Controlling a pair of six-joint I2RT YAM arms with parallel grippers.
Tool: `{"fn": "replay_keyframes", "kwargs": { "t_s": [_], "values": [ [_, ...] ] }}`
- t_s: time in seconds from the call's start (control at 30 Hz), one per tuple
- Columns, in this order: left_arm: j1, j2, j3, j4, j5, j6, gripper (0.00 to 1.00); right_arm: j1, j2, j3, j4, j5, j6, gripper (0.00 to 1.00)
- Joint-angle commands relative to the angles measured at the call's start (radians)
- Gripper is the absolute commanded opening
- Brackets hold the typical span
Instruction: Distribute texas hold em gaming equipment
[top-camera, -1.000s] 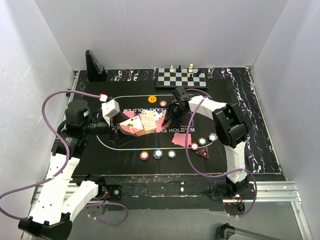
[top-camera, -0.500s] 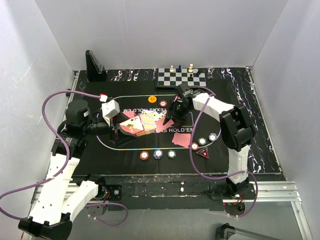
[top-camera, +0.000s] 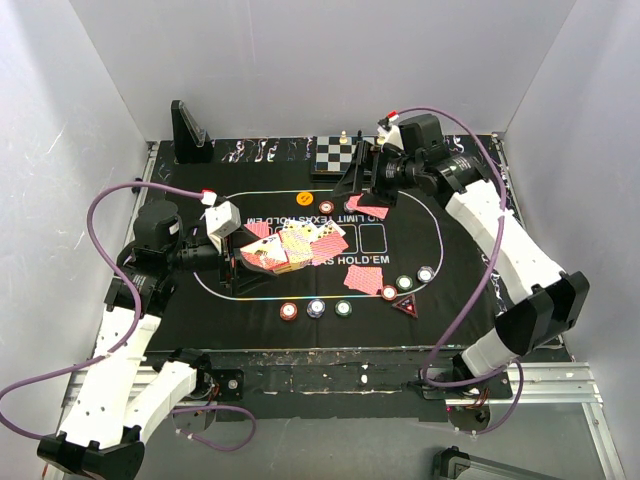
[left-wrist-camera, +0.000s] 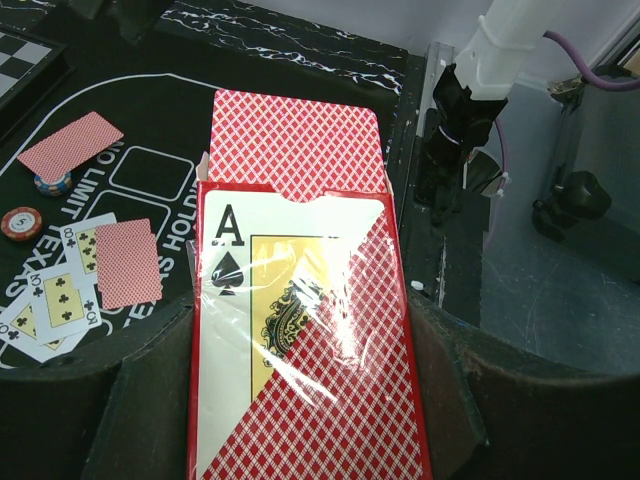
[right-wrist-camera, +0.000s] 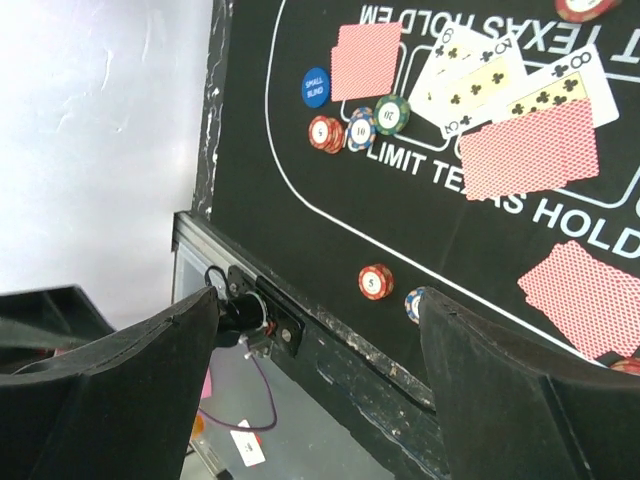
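My left gripper (top-camera: 243, 258) is shut on a red card box (left-wrist-camera: 300, 340) printed with an ace of spades; a red-backed card (left-wrist-camera: 295, 140) sticks out of its top. It holds the box over the left of the oval. My right gripper (top-camera: 363, 188) is open and empty, raised above the far side of the mat; its fingers (right-wrist-camera: 120, 380) frame the mat's near-left edge. Face-up cards (top-camera: 300, 236) and face-down cards (top-camera: 357, 283) lie mid-mat. One face-down card (top-camera: 362, 207) lies at the far side. Chips (top-camera: 316, 307) and a dark red triangular marker (top-camera: 406, 305) line the near side.
A chessboard (top-camera: 345, 155) with pieces sits at the far edge, partly behind my right arm. A black stand (top-camera: 188, 133) is at the far left. A blue small-blind button (right-wrist-camera: 315, 87) and three chips (right-wrist-camera: 360, 128) lie by a face-down card (right-wrist-camera: 365, 60). White walls enclose the table.
My right gripper has lifted off the cards mid-mat and swung up and back toward the far right. A face-down card now shows at the far side. My left arm has not moved.
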Motion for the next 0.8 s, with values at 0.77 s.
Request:
{"fn": "replay_keyframes", "kwargs": {
  "t_s": [0.77],
  "values": [
    [0.004,0.033,0.022,0.013,-0.001,0.029,0.0,0.376,-0.006,0.151,-0.279,0.366,-0.11,0.91]
  ]
}}
